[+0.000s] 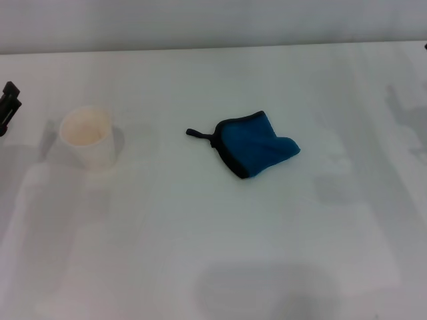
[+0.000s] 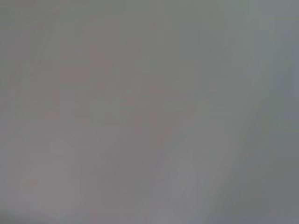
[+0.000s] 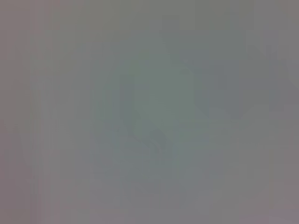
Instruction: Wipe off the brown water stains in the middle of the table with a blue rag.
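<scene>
The blue rag lies bunched mid-table, no pincer holding it; no brown stain shows. The left pincer sits at the left edge, its state unreadable.

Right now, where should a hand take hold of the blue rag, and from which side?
Grip the raised, bunched middle of the blue rag, coming straight down from above. It lies crumpled flat on the table, so its edges offer little to pinch. The small black loop on its left is thin and hard to catch.
</scene>
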### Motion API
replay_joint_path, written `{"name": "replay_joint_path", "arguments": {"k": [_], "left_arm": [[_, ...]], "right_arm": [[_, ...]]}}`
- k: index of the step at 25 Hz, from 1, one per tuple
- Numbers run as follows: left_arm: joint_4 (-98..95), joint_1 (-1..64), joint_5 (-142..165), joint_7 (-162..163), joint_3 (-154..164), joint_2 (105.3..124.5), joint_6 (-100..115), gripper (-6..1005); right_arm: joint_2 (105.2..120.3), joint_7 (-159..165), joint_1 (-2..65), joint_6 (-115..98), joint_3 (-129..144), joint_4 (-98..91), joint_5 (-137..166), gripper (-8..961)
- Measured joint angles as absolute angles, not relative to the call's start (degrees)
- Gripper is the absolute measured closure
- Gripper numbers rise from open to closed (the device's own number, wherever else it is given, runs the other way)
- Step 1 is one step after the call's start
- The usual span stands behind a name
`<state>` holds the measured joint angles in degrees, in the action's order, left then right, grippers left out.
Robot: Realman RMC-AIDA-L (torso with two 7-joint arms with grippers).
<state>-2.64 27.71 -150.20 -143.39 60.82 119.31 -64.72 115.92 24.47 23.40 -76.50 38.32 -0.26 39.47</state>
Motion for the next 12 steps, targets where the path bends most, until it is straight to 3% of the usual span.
{"name": "replay_joint_path", "arguments": {"k": [12], "left_arm": [[-2.4,30.2,-150.2,-143.5,60.8,119.62,-58.6,111]], "right_arm": [[116.19,24.4,25.3,-72.4,38.6,1.2,39.8,135]]}}
